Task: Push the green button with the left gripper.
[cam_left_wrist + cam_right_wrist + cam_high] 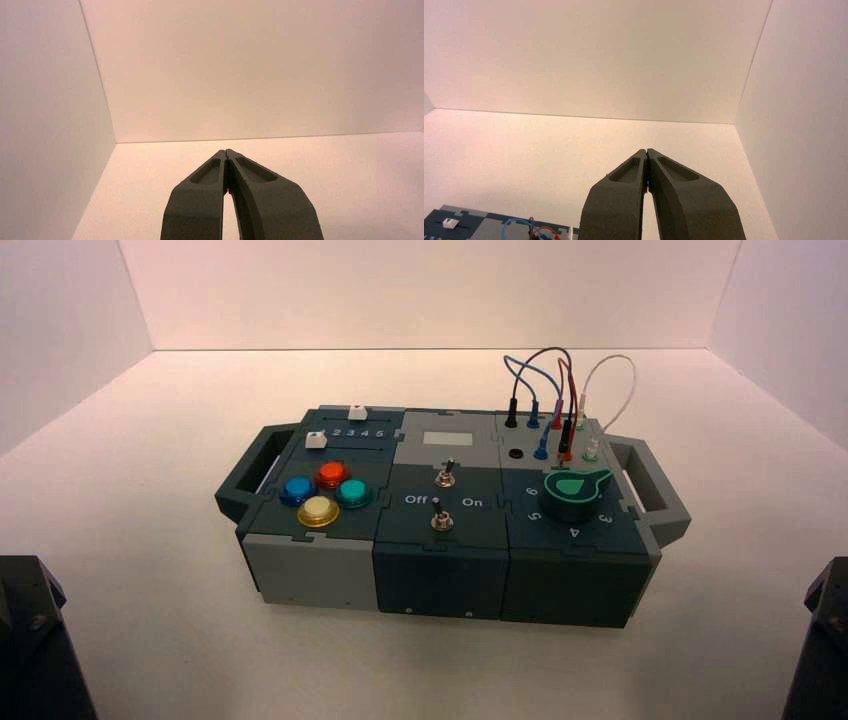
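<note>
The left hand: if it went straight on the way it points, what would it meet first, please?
Probably the pale back wall; nothing stands before the left hand, though depth is unclear.

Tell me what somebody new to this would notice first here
Likely the four domed buttons on the box's left: blue, red-orange, green and yellow. Next, the big dark knob with its green pointer, near right, and the looping wires behind it, at the box's far right.

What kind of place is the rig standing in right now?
Probably a robot test booth: plain pale walls close in the back and sides, a bare pale surface lies below, and a box of buttons, switches and wires sits in the middle.
</note>
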You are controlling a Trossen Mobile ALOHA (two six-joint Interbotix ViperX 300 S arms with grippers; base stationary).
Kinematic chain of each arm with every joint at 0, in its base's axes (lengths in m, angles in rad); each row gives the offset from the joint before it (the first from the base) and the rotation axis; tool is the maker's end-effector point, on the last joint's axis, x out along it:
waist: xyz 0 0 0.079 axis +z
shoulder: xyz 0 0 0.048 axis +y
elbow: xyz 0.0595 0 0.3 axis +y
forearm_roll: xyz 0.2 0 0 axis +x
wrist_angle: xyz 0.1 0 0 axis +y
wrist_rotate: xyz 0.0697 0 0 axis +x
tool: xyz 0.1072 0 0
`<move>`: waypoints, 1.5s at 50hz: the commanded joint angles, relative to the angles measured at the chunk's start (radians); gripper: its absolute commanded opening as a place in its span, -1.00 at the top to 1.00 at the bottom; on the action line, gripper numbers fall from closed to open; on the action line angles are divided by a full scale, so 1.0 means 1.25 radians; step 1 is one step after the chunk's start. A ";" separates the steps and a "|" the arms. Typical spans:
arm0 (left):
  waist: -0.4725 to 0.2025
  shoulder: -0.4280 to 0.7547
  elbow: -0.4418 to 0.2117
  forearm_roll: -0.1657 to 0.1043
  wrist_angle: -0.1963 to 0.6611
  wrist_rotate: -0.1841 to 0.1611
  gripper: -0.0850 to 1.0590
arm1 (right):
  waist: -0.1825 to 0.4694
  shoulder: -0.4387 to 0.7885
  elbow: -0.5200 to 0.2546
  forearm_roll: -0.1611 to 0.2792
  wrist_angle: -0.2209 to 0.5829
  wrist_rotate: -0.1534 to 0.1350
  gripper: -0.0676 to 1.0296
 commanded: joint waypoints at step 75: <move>-0.398 0.394 -0.168 -0.029 0.303 -0.005 0.91 | 0.274 0.223 -0.074 0.081 0.125 0.002 0.92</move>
